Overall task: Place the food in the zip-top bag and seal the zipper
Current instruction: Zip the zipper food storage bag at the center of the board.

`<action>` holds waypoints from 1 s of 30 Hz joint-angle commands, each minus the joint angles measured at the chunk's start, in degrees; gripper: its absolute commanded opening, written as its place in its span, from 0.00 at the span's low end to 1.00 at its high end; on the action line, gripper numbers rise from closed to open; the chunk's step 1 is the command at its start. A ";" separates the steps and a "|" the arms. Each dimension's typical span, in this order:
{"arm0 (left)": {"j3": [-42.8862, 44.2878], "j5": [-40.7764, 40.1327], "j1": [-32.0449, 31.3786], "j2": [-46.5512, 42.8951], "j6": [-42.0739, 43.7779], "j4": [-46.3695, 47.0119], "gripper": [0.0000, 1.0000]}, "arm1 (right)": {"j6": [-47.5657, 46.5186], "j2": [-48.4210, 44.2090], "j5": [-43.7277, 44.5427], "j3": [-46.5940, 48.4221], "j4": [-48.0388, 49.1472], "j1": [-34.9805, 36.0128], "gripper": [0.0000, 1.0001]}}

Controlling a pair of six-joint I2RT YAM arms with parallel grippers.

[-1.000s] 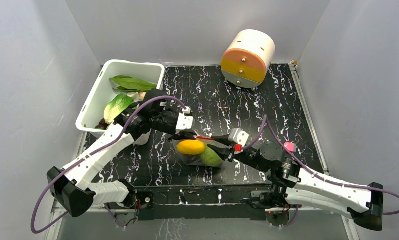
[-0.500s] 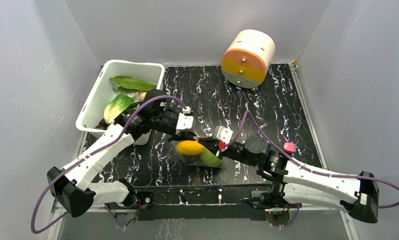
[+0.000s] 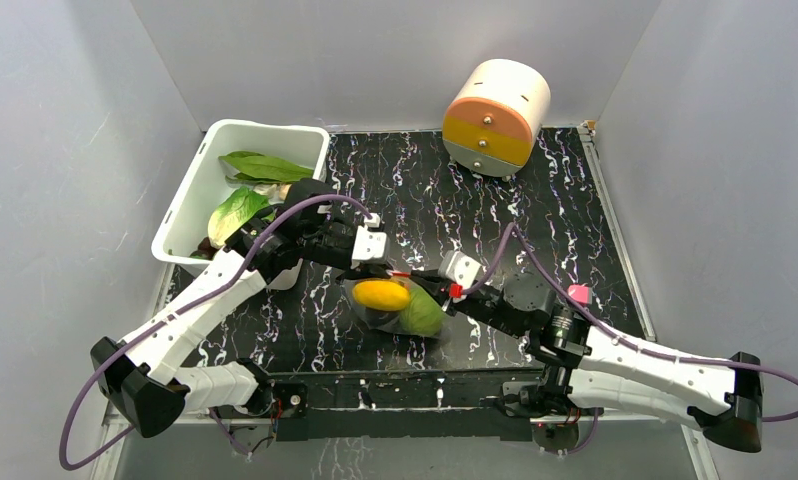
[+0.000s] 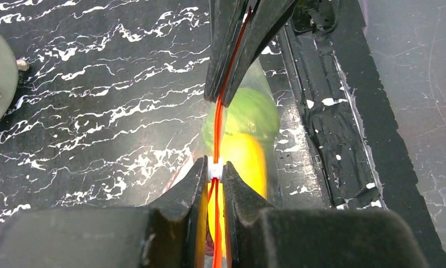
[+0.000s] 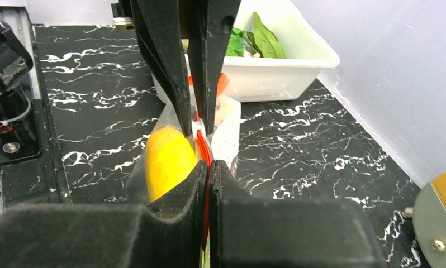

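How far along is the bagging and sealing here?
Done: a yellow fruit and a green cabbage sit inside the bag. In hand: the left gripper and right gripper are both shut on the zipper, strip taut between them. Left: finishing the seal; leafy pieces in the white bin may need bagging too.

Orange-red zipper [image 4: 217,137], yellow fruit [image 3: 381,294], white-veined black table [image 3: 415,190]

Left gripper [image 4: 214,172] pinches zipper [image 4: 217,137] at white slider [image 4: 215,165]. Right gripper [image 4: 221,100] clamps the zipper farther along. Yellow fruit [image 4: 246,162] and green cabbage [image 4: 254,111] lie beneath.
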 commanded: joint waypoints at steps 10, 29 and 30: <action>1.16 -7.81 0.47 -2.21 1.57 -2.63 0.00 | 0.26 -8.42 12.31 4.20 -7.10 0.11 0.00; 2.59 -18.91 0.56 -3.02 -0.89 -4.09 0.00 | 8.13 -15.33 29.44 4.98 -10.92 0.11 0.00; 2.24 -19.62 0.56 -3.39 -1.21 -4.00 0.00 | 8.48 -15.87 30.46 4.94 -10.86 0.11 0.00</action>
